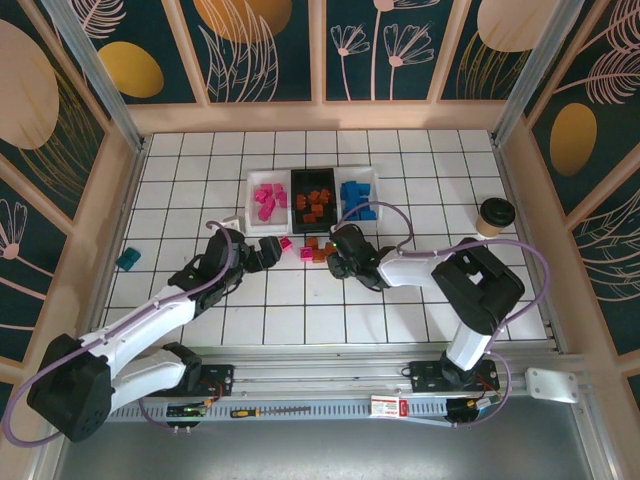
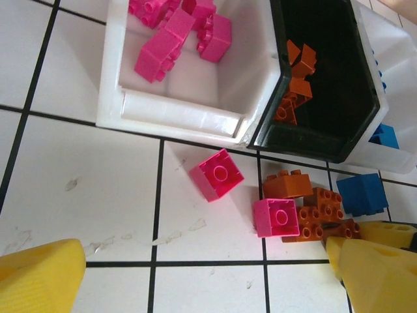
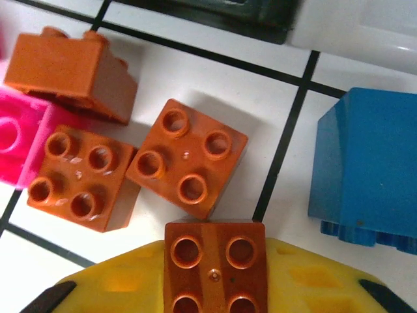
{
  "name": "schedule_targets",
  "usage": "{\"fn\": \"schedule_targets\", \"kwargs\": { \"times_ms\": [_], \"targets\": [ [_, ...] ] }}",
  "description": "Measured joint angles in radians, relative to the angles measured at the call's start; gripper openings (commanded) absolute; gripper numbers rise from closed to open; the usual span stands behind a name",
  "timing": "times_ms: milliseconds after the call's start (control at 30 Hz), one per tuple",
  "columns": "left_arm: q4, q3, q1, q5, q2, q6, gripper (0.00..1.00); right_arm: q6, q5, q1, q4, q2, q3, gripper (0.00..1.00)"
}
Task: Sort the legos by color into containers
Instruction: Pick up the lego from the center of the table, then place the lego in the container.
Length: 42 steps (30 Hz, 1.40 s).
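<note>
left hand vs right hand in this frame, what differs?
Left hand is open, yellow fingers spread with nothing between them; right hand is shut on an orange brick. Left hand faces a loose pink brick in front of the white tray of pink; right hand faces a loose orange brick near a blue brick. Shared: yellow fingers, both over the tiles.
</note>
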Motion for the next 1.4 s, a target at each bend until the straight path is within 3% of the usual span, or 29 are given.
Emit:
{"fn": "schedule_targets", "kwargs": {
  "times_ms": [267, 433, 533, 867, 933, 1067, 1133, 1400],
  "targets": [
    [0.007, -0.044, 0.000, 0.000, 0.026, -0.004, 0.99, 0.004, -0.114, 0.019, -0.044, -0.246, -0.066, 0.20],
    [0.034, -0.058, 0.000, 0.005, 0.062, -0.005, 0.99, 0.003, -0.173, 0.010, -0.046, -0.312, 0.023, 0.19],
    [0.045, -0.059, 0.000, 0.008, 0.081, -0.008, 0.99, 0.003, -0.169, -0.011, -0.029, -0.228, 0.153, 0.19],
    [0.045, -0.060, 0.000, 0.007, 0.072, -0.008, 0.99, 0.014, -0.060, -0.098, -0.028, 0.266, 0.600, 0.20],
    [0.043, -0.060, 0.000, 0.003, 0.067, -0.007, 0.99, 0.027, -0.044, -0.111, -0.042, 0.325, 0.649, 0.25],
    [0.031, -0.060, 0.000, -0.001, 0.067, -0.005, 0.99, 0.047, -0.037, -0.128, -0.074, 0.382, 0.700, 0.50],
    [0.026, -0.058, 0.000, -0.002, 0.073, 0.000, 0.99, 0.054, -0.043, -0.130, -0.076, 0.383, 0.700, 0.57],
    [0.026, -0.005, 0.000, 0.004, 0.146, 0.034, 0.93, 0.060, -0.047, -0.127, -0.037, 0.266, 0.581, 0.63]
  ]
}}
